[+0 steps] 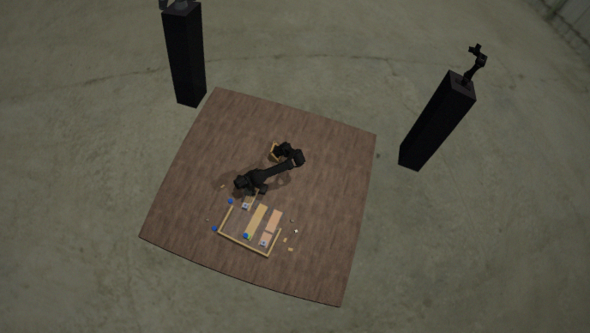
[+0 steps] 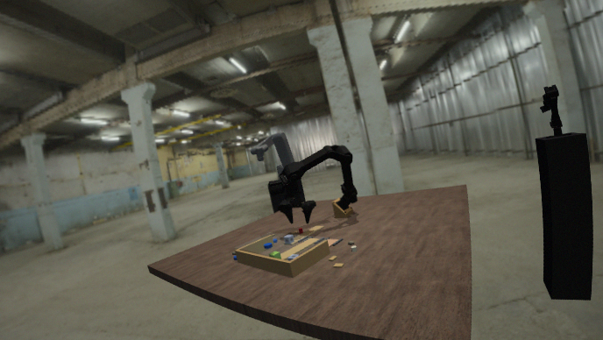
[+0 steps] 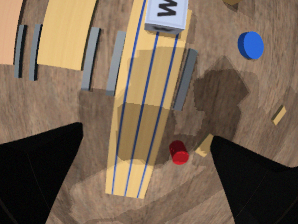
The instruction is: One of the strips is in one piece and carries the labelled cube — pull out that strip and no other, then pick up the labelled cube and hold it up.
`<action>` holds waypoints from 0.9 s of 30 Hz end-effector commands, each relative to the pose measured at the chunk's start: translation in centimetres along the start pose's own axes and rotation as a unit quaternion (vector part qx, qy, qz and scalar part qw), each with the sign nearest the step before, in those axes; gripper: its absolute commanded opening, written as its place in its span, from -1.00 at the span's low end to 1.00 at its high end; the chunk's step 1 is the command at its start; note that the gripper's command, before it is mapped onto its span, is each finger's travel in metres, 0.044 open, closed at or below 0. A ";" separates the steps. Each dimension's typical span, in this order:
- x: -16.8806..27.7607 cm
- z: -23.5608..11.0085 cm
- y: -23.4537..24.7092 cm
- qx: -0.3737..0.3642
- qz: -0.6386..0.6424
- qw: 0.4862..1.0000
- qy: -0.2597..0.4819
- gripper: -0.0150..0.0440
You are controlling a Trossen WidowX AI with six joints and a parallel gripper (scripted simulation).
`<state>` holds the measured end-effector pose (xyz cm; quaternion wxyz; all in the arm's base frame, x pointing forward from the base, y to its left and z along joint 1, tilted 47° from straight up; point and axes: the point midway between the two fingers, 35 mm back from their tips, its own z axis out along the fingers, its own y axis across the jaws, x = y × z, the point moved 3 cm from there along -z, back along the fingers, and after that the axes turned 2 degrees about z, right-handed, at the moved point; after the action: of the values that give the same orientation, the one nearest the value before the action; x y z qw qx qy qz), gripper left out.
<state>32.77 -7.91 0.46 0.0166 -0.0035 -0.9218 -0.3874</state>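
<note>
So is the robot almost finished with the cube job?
About halfway. The yellow strip with blue lines lies pulled out toward the arm, with the W cube riding on its far end. The gripper hangs open above the strip's near end, holding nothing. Grabbing the W cube and lifting it is not yet done.

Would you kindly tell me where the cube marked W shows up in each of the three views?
Top: the labelled cube sits just below the arm's pincer, at the near end of the box frame.
Exterior: it is the pale cube under the open pincer.
Wrist: top centre, on the far end of the blue-lined strip.
Shared landmark: that blue-lined strip.
</note>
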 end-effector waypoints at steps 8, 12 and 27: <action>-4.6 -0.3 0.0 -0.004 0.002 1.000 0.001 1.00; -6.1 -0.4 0.0 -0.004 0.002 1.000 0.000 1.00; -9.1 0.6 0.1 -0.004 0.002 1.000 0.000 0.38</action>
<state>41.81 -7.82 0.36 0.0136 -0.0025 -0.9217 -0.3875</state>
